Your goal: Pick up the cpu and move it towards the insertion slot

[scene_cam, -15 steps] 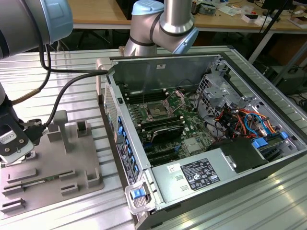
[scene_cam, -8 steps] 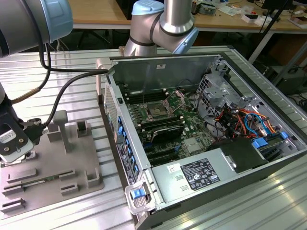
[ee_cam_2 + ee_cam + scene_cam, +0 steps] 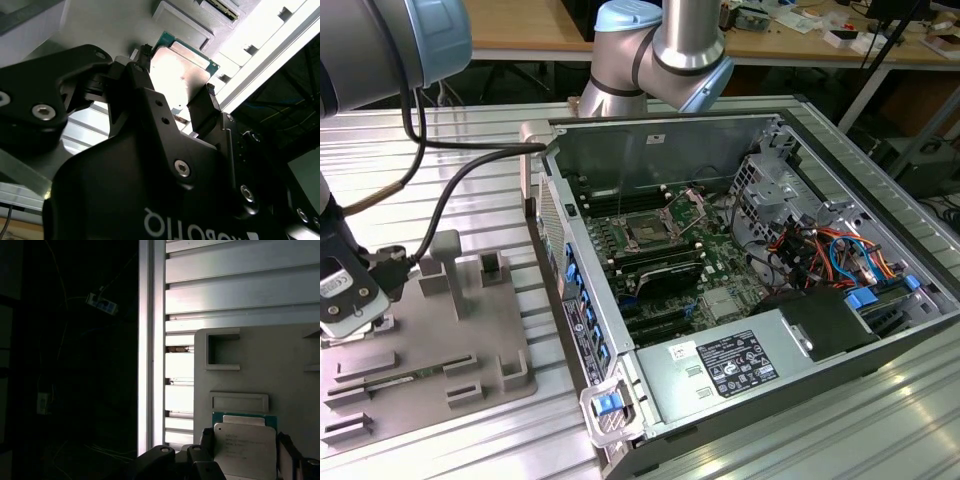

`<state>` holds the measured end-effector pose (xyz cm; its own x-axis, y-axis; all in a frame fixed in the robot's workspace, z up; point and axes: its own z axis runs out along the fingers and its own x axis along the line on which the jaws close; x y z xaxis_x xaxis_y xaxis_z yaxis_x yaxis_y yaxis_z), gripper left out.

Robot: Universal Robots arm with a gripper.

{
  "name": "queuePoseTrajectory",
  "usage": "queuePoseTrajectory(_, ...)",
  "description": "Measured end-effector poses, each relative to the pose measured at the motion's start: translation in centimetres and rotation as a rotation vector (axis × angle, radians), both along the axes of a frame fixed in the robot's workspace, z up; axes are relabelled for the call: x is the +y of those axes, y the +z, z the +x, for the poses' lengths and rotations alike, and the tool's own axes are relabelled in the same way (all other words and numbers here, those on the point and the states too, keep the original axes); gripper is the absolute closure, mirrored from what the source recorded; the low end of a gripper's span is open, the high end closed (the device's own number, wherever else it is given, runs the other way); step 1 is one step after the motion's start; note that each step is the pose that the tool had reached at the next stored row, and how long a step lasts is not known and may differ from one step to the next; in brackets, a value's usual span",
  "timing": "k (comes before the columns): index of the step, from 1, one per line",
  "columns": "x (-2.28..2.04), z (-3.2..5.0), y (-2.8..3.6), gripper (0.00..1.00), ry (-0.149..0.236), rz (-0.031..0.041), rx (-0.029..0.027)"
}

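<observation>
Ribbed aluminium table (image 3: pixel 880 420) bearing a grey plastic tray (image 3: pixel 510 320) and an open computer case (image 3: pixel 660 140).

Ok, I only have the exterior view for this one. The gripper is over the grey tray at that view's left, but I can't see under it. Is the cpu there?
Observer: Yes. In both wrist views the cpu sits between the fingers of the gripper, with its silver top facing the cameras.
Operator: Gripped, or just straddled?
Observer: It looks gripped. In the second wrist view a finger lies against each of two opposite edges.
Operator: Lifted off the tray?
Observer: It looks lifted. In the first wrist view the grey tray lies directly behind it, and a rectangular recess shows beyond the chip.
</observation>
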<state>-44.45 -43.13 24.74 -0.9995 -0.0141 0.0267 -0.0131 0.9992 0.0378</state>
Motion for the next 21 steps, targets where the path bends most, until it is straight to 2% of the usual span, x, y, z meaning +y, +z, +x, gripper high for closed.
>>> queuePoseTrajectory(21,0.0,0.02,0.52,0.45,0.0,-0.0001,0.0001)
